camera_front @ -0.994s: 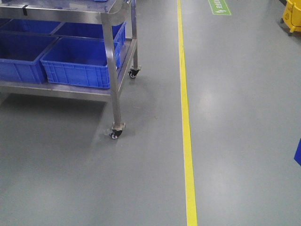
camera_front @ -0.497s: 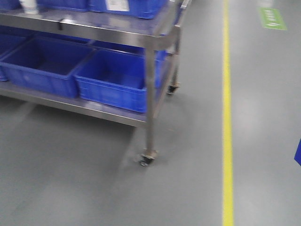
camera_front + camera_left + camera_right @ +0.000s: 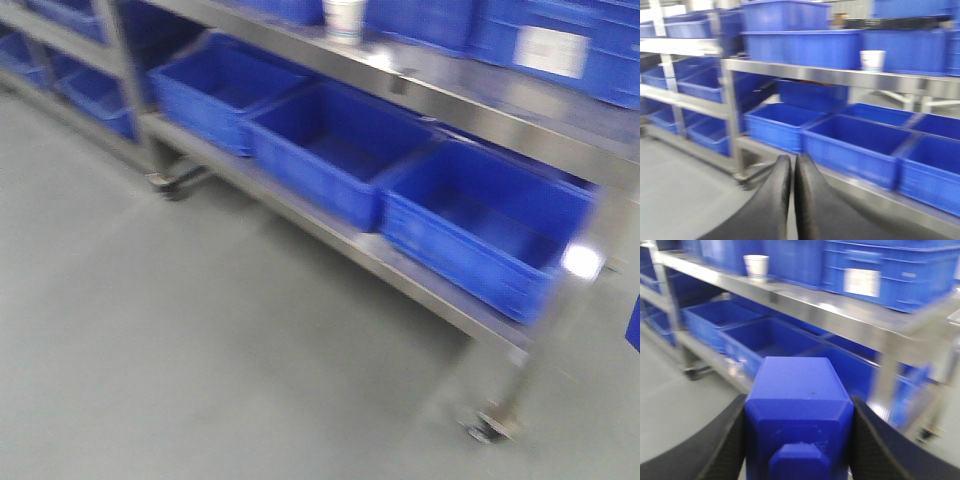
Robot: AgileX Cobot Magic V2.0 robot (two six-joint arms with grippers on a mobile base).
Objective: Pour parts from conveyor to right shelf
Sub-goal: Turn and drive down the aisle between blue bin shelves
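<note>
Steel shelf [image 3: 470,105] fills all three views, blurred in each. Its lower tier carries three open blue bins [image 3: 330,150] close side by side. More blue bins sit on the upper tier, one with a white label [image 3: 550,50] on its front wall. A white cup [image 3: 343,18] stands upright near the front edge of the upper tier, just ahead of the bins behind it. One shelf leg ends in a castor [image 3: 487,425] on the grey floor [image 3: 200,330].

The right pincer [image 3: 799,440] is clamped on a bright-blue block [image 3: 799,405], its dark fingers [image 3: 722,450] pressed against the block's left and right faces. The block's small knob faces the wrist camera, low in the view. The block hangs in the air in front of the shelf, not touching it.

The left pincer [image 3: 790,165] has its two dark fingers [image 3: 775,195] pressed together tip to tip with nothing between them, pointing toward the lower-tier bins.
</note>
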